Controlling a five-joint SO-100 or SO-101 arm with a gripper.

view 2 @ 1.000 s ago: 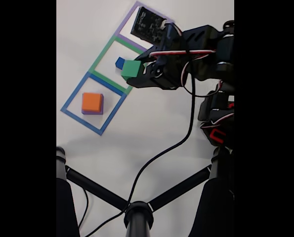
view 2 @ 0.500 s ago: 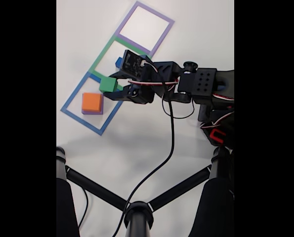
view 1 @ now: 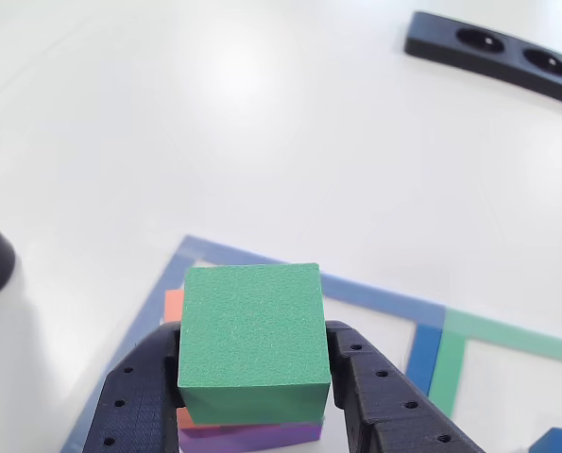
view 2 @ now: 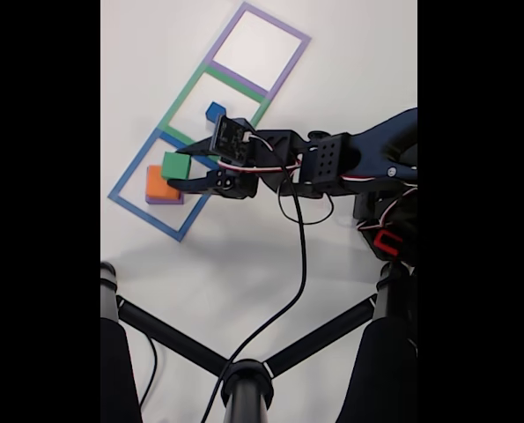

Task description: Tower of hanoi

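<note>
My gripper (view 2: 179, 167) is shut on the green cube (view 2: 175, 165) and holds it over the blue square outline (view 2: 134, 174). Beneath it sits the orange cube (view 2: 157, 187) on top of the purple cube (view 2: 160, 201), partly covered by the green one. In the other view the green cube (view 1: 252, 327) sits between my two black fingers (view 1: 134, 392), with slivers of orange cube (view 1: 173, 305) and purple cube (view 1: 262, 436) showing under it. The small dark blue cube (view 2: 215, 112) rests in the green square outline (view 2: 184, 92); its corner (view 1: 559, 441) shows at the lower right.
The purple square outline (view 2: 284, 66) lies at the far end of the row with nothing in it. A black strip with round holes (view 1: 507, 61) lies at the far right. A black tripod-like stand (view 2: 244, 374) with a cable crosses the near part of the white table.
The arm has swung left and down, carrying the green cube from beside the green outline to above the orange cube in the blue outline. The other cubes have not moved.
</note>
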